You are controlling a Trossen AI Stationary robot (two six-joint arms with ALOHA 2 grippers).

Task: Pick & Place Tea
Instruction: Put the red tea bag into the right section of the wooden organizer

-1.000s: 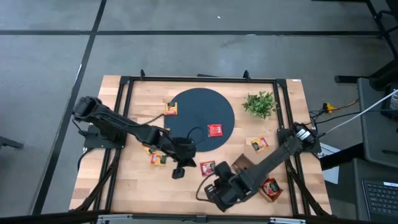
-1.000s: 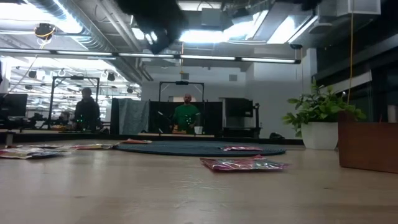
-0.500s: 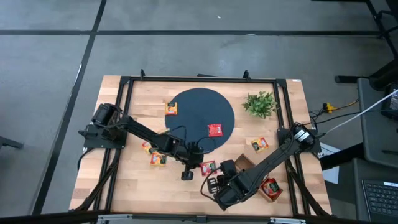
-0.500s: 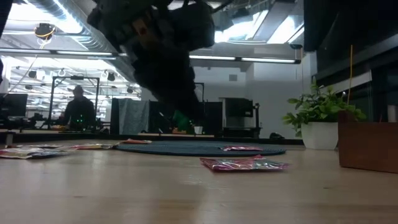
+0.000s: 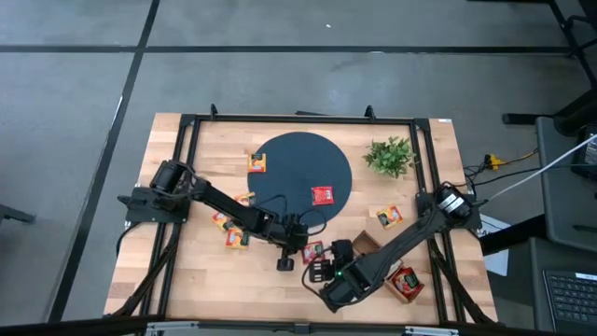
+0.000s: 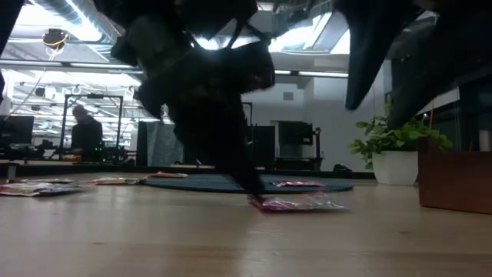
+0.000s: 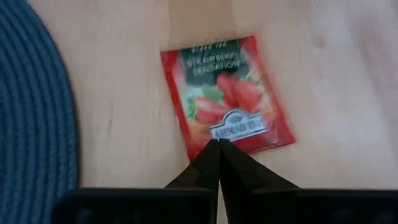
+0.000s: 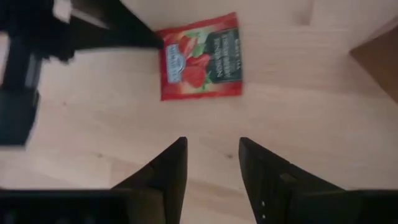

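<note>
Red strawberry tea packet [image 7: 227, 93] lies flat on the wooden bench [image 5: 187, 271], just off the dark round mat [image 5: 294, 163]. The left claw [image 7: 218, 144], fingers pressed together, touches its edge. The right claw [image 8: 211, 152] hovers near, spread, holding nothing.

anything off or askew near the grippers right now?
Yes: the red strawberry tea packet beside the blue round mat lies skewed on the table, one end lifted in the low view. The left gripper, fingers shut, presses its edge rather than straddling it. The right gripper hangs open nearby.
</note>
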